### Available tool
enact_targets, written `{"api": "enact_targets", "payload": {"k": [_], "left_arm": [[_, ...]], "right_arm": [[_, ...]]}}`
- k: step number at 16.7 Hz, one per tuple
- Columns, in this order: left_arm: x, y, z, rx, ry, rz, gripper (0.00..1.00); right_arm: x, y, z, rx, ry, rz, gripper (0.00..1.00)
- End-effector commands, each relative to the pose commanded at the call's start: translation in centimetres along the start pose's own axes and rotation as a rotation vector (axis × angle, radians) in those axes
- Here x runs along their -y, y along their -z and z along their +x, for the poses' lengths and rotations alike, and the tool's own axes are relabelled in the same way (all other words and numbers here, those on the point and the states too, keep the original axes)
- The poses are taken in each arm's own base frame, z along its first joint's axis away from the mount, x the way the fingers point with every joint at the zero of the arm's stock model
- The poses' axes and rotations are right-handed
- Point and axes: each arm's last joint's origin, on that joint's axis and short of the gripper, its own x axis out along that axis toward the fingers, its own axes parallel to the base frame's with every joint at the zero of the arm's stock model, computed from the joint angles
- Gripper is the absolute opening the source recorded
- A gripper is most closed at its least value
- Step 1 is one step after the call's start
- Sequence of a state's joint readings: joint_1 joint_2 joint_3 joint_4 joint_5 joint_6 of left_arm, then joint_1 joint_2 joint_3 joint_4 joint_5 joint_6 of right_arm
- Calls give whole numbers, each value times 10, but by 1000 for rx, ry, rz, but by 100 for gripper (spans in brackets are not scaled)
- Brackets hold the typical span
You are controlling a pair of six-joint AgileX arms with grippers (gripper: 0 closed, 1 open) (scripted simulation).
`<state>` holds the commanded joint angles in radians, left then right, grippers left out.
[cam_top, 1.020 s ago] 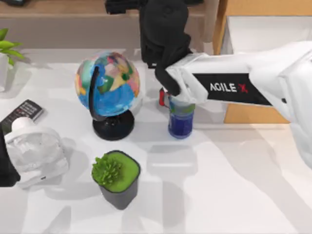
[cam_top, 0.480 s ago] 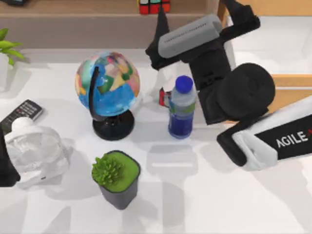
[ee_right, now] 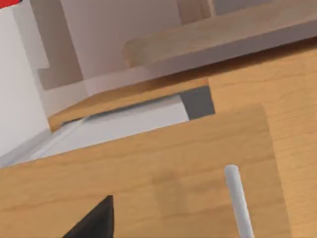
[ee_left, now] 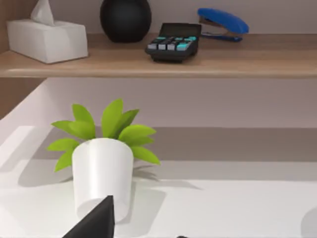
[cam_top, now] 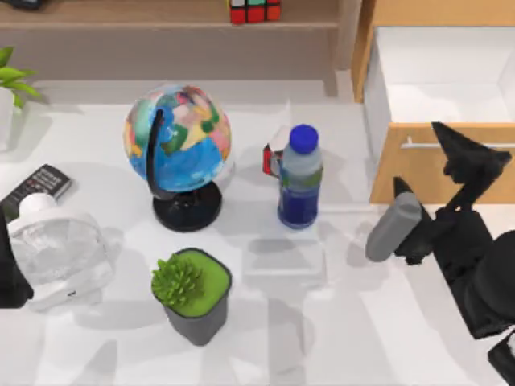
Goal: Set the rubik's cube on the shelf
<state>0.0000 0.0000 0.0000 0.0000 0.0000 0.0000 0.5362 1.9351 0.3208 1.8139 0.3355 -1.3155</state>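
The right gripper [cam_top: 430, 165] is being held empty near the table's right edge, its dark fingers spread apart in front of the drawer [cam_top: 434, 173], well apart from the cube. The rubik's cube [cam_top: 255, 10] is being carried by the shelf [cam_top: 121, 14] alone: it is resting on the wooden ledge at the top of the top view, with nothing touching it. The placing itself is therefore being judged as done (only the arm's return to rest appears to be left). Below the cube, on the table [cam_top: 362, 322], a globe [cam_top: 178, 138] and a blue-capped bottle [cam_top: 301, 178] are being seen standing upright, with a small red-and-white box [cam_top: 271, 159] just behind the bottle and a potted green plant [cam_top: 193, 291] nearer the front. The left arm is being kept parked at the table's left side; whether its fingers are parted or closed cannot be told
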Motion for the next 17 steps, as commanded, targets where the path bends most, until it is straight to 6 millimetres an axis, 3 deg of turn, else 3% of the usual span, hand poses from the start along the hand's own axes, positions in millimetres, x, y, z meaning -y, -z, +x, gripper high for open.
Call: {"api": "enact_targets", "payload": {"k": [3,6,12,17], "left_arm": [[0,0,0,0,0,0,100],[0,0,0,0,0,0,100],[0,0,0,0,0,0,100],[0,0,0,0,0,0,100]], "right_arm": [[-6,38,-17,-153,-103,-215,100],[-8,58,-21,-249,-154,-318,100],[-12,59,-20,-255,-176,-327,100],[-10,62,-7,-256,-157,-324,100]]}}
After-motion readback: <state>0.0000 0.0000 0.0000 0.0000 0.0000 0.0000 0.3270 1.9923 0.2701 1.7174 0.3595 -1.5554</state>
